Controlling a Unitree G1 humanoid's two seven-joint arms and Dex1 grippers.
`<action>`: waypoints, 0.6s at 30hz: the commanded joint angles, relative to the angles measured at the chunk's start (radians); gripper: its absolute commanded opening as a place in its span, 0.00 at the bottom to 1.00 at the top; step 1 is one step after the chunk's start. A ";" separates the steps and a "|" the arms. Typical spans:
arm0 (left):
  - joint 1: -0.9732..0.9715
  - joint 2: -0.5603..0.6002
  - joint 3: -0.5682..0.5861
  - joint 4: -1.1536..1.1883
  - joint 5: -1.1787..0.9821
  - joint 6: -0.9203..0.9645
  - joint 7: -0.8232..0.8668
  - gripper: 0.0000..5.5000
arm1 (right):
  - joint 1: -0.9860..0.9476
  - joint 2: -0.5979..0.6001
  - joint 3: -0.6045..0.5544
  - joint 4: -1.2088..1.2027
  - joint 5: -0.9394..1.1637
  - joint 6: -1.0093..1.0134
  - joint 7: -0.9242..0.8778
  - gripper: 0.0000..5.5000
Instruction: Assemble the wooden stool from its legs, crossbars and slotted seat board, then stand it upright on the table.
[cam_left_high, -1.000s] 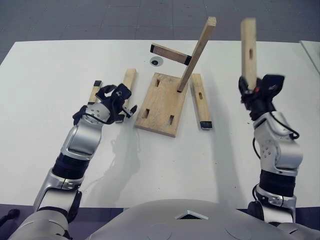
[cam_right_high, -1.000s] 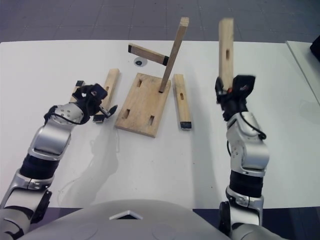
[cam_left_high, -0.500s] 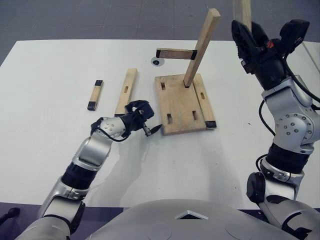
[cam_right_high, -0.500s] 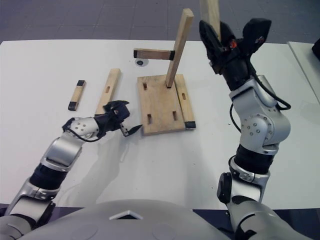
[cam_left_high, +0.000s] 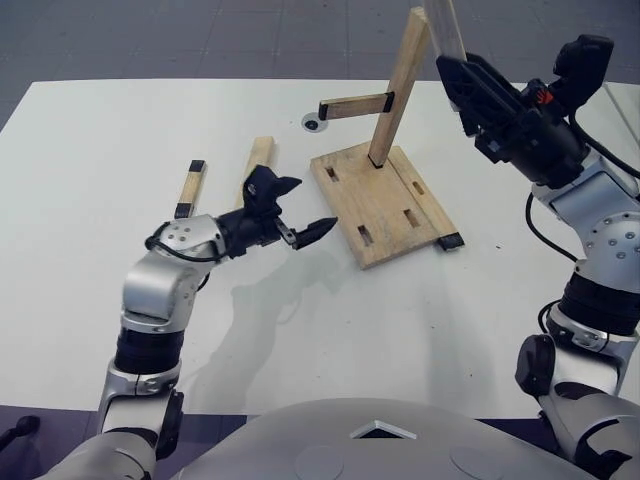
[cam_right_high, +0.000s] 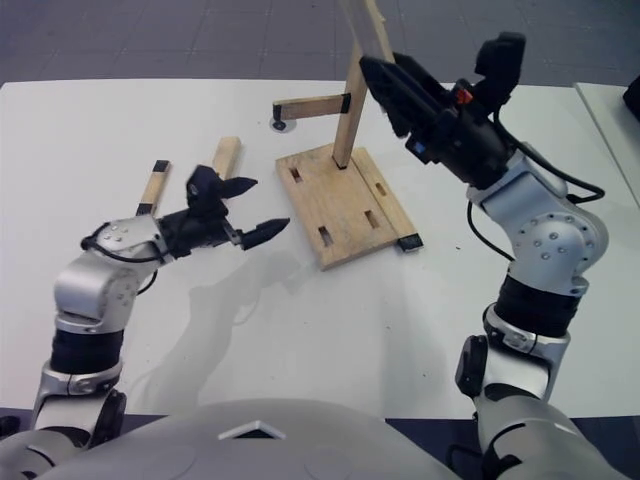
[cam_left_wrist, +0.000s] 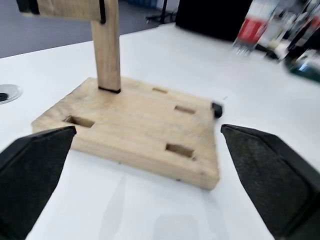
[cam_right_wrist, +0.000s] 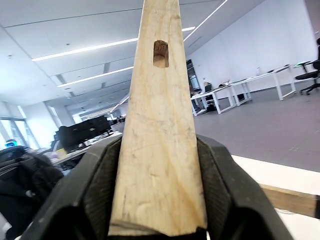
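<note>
The slotted seat board lies flat on the white table, turned at an angle. One leg stands upright in a far slot, with a crossbar sticking out from it to the left. A second leg lies along the board's right edge; its black tip shows. My left gripper hovers open just left of the board, which sits between its fingers in the left wrist view. My right gripper is raised at the right, shut on another slotted leg leaning toward the upright one.
A loose leg lies behind my left gripper, and a short crossbar lies farther left. A round cable hole sits behind the board. Open tabletop runs along the near side.
The seat board has turned on the table, its near end swinging right. My left gripper rose from the board's near corner. My right gripper tilted its leg toward the upright one.
</note>
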 joint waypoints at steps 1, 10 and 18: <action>-0.114 -0.049 0.185 -0.019 -0.420 0.242 0.070 0.93 | 0.044 -0.069 0.015 0.017 0.113 0.107 0.136 0.38; -0.196 -0.075 0.193 -0.011 -0.765 0.341 0.330 0.87 | 0.056 -0.077 0.137 -0.020 0.071 0.126 0.218 0.38; -0.214 -0.040 0.184 0.013 -0.967 0.311 0.457 0.90 | 0.081 -0.085 0.197 -0.043 0.027 0.112 0.254 0.38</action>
